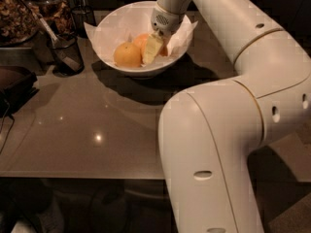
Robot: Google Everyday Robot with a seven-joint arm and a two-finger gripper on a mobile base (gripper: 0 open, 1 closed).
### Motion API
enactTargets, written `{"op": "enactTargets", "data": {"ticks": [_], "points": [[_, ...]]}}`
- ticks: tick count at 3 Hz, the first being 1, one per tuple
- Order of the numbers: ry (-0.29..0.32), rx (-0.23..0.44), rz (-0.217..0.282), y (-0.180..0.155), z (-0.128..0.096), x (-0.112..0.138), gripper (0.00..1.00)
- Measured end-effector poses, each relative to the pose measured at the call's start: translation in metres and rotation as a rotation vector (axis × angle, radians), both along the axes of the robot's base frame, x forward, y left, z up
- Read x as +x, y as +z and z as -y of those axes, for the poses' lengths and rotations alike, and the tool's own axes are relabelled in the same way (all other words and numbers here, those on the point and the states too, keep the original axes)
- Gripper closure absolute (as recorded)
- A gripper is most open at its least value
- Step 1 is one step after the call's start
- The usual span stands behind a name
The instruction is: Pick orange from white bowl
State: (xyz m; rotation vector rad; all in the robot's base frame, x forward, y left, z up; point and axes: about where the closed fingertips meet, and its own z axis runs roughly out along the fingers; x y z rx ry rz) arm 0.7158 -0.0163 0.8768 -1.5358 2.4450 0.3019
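Observation:
The white bowl (109, 25), lined with crumpled white paper, stands at the back of the table. A paler yellow-orange fruit (127, 55) lies at its front left. A deeper reddish orange (141, 40) shows just behind it, and a second reddish patch (165, 50) shows to the right. My gripper (154, 48) reaches down into the bowl from above, among these fruits and touching or very close to the reddish orange. My wrist hides the bowl's right inner part.
A black mesh cup (66, 53) with a utensil in it stands left of the bowl. A container of brown food (19, 13) is at the back left. A dark object (14, 85) lies at the left edge. My arm (214, 130) fills the right foreground.

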Motion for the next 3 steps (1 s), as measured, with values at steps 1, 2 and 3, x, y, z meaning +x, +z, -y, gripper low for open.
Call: {"op": "enactTargets", "data": {"ticks": [1, 2, 3], "points": [[0.034, 0.096, 0.065, 0.028, 0.007, -0.010, 1.00], [0.081, 0.155, 0.117, 0.050, 0.013, -0.025, 1.00], [0.085, 0.157, 0.121, 0.051, 0.013, -0.026, 1.00]]}}
